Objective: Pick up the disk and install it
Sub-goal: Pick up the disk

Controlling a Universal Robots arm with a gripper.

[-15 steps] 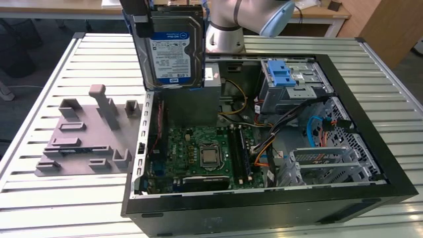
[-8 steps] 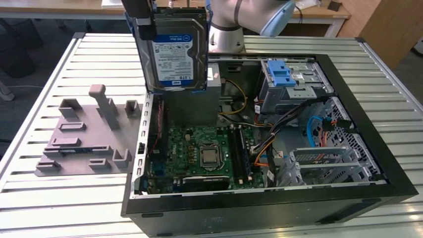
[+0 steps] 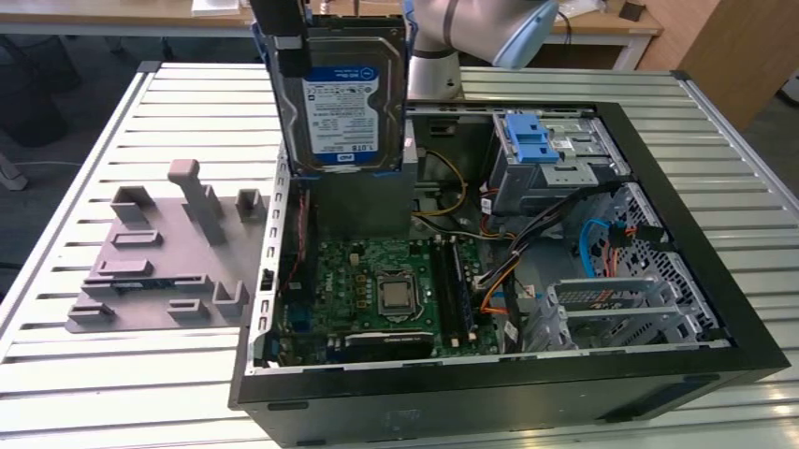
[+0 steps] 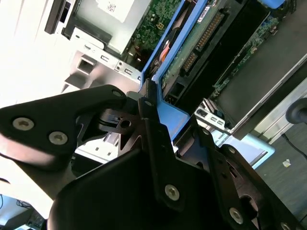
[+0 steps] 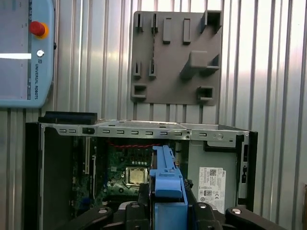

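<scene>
1. gripped in the black gripper (image 4: 170, 120), the disk (image 3: 343, 94): silver metal, white-and-blue label, blue carrier frame.
2. below the gripper, a black computer case (image 3: 500, 393) with a green motherboard (image 3: 374, 290) and a blue-tabbed drive bay (image 3: 530, 140).
3. off to the gripper's side, a plain grey stand (image 3: 163, 262).
4. under everything, a table (image 3: 100, 393) ribbed in pale silver slats.
5. a pale blue pendant (image 5: 24, 72) with a red button (image 5: 37, 28).

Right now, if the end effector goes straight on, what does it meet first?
Probably the green motherboard inside the open black computer case, below the blue-framed silver disk the end effector holds; depth unclear.
</scene>
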